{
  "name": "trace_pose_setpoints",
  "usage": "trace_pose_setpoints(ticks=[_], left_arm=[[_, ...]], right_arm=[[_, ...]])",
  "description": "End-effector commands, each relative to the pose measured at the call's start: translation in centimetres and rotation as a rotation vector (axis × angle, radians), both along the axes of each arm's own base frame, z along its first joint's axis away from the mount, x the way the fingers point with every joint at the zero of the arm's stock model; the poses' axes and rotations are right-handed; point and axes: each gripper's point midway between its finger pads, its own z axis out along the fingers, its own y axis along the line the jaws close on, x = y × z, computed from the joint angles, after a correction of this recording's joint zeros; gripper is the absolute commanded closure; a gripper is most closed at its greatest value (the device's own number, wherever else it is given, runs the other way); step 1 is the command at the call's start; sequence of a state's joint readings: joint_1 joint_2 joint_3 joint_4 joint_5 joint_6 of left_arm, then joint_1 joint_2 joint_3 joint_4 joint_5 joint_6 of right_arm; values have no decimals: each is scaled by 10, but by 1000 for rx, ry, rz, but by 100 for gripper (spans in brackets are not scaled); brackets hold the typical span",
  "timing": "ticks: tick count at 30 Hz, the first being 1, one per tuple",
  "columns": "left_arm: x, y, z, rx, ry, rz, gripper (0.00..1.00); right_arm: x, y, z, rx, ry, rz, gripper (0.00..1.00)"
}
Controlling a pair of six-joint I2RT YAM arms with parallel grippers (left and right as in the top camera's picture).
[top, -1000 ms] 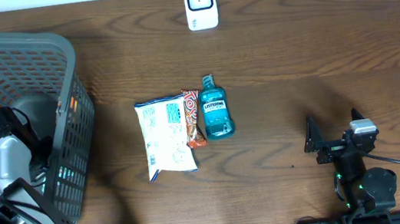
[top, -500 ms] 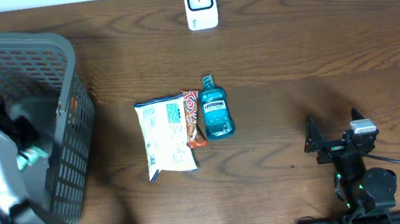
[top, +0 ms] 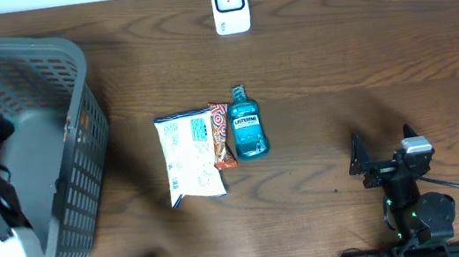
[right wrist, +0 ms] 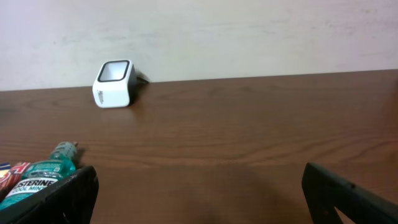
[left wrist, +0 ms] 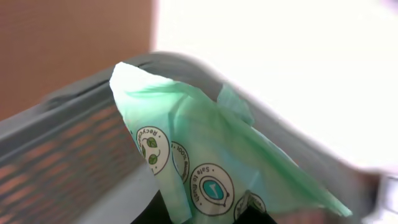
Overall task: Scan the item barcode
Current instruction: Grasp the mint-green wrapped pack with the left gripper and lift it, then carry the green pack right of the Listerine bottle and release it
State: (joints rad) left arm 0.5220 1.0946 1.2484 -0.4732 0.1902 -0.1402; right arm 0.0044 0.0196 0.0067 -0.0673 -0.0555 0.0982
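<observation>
A grey mesh basket (top: 23, 45) took up the left end of the wooden table (top: 362, 58). The left arm was over it, too blurred overhead to make out details. In the left wrist view the basket's rim (left wrist: 62, 106) and slatted wall ran close behind the jaws. Nothing stood between the camera and the load.

Well to the right of those jaws, three items lay touching in a row at mid-table:
- a white snack bag (top: 190, 156);
- an orange snack bar (top: 222, 136) against the bag's right edge;
- a blue-green Listerine bottle (top: 247, 128), lying flat with its cap pointing to the far edge.

The white barcode scanner (top: 230, 4) stood at the far edge, just beyond the bottle and apart from it.

The right gripper (top: 361, 164) hung above the table near the front edge, its jaws spread wide and holding nothing. From its own camera the bottle lay just ahead of its left finger. The scanner sat further ahead, also to the left, with bare wood between.

The left gripper (left wrist: 205, 216) was clenched on a green pouch (left wrist: 205, 155), pinching its lower edge. The pouch stood up out of the jaws, above the basket. It was pale mint, thin and crumpled, folded to a peak at the upper left. It carried round white seals with leaf marks. No barcode was readable on the side that showed.
</observation>
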Motion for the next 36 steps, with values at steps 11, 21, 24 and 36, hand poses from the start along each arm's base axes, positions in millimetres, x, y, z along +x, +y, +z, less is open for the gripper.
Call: trace_pose_setpoints(ticks=[11, 21, 24, 36], left_arm=[[13, -222, 43, -125, -150, -768, 92], [25, -335, -13, -185, 20, -1067, 92], [33, -361, -36, -198, 76, -1119, 92], [54, -477, -118, -198, 137, -1329, 92]], right_arm=[[0, 1, -2, 1, 6, 4, 1], [0, 1, -2, 1, 6, 4, 1], [0, 1, -2, 1, 6, 4, 1], [0, 1, -2, 1, 6, 4, 1]])
